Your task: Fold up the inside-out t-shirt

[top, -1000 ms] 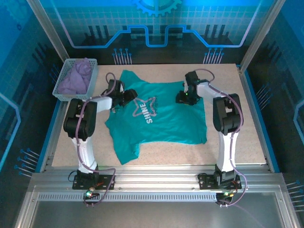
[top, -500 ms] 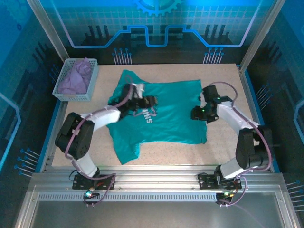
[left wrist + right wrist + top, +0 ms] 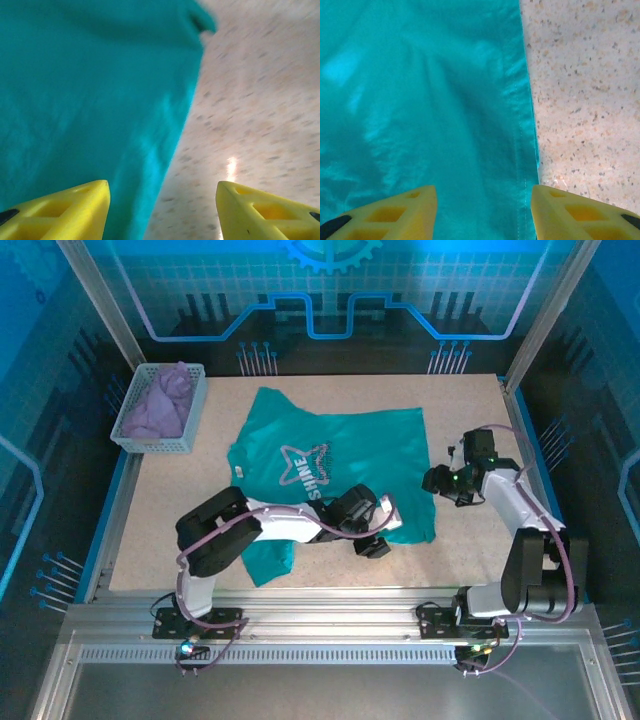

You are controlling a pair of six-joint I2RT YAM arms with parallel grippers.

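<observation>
The teal-green t-shirt lies spread flat on the table with a pale star print reading SHINE facing up. My left gripper hovers over its near hem, open, one yellow finger above the cloth and the other above bare table. My right gripper sits at the shirt's right edge, open, straddling the stitched hem with nothing between its fingers. A white neck tag shows.
A grey basket at the far left holds a lavender-purple cloth. The speckled tabletop lies bare to the right of the shirt. Metal frame posts stand at the table's corners.
My left arm swept from the shirt's left shoulder across to its near hem. The right gripper drew back from the shirt's upper middle to its right edge. The star print is uncovered.
</observation>
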